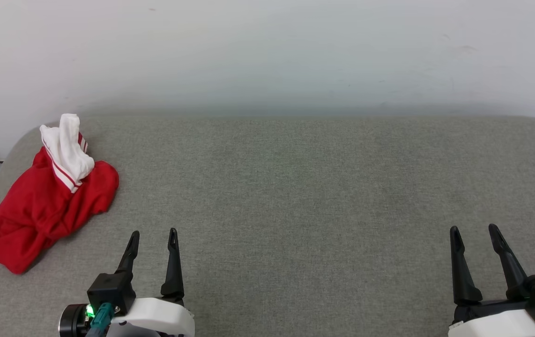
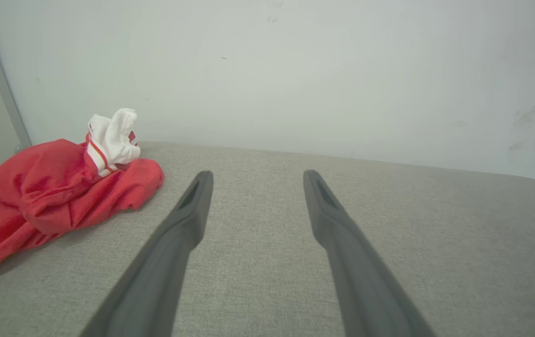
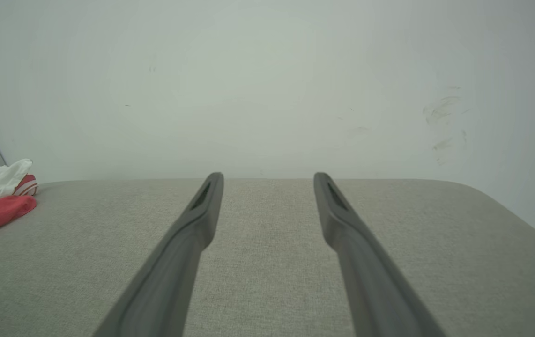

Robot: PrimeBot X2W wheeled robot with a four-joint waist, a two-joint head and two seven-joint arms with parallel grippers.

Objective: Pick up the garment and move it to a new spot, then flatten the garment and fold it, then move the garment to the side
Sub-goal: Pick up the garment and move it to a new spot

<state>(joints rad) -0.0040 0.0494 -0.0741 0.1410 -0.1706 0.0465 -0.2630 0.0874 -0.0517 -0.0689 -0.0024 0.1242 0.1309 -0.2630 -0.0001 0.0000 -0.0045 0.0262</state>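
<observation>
Both grippers hover low over the grey padded table (image 1: 295,196), the left gripper (image 1: 152,234) and the right gripper (image 1: 473,230) each with fingers spread and nothing between them. Crumpled in a heap, the garment (image 1: 47,201) lies at the table's far left corner, a white sleeve (image 1: 68,147) on top, near the left gripper but apart from it.

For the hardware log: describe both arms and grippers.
Both have two long, slim black jaws with slotted tips on white shells. The left gripper carries a black block with a green light and teal cable; the right gripper has a black base.
</observation>
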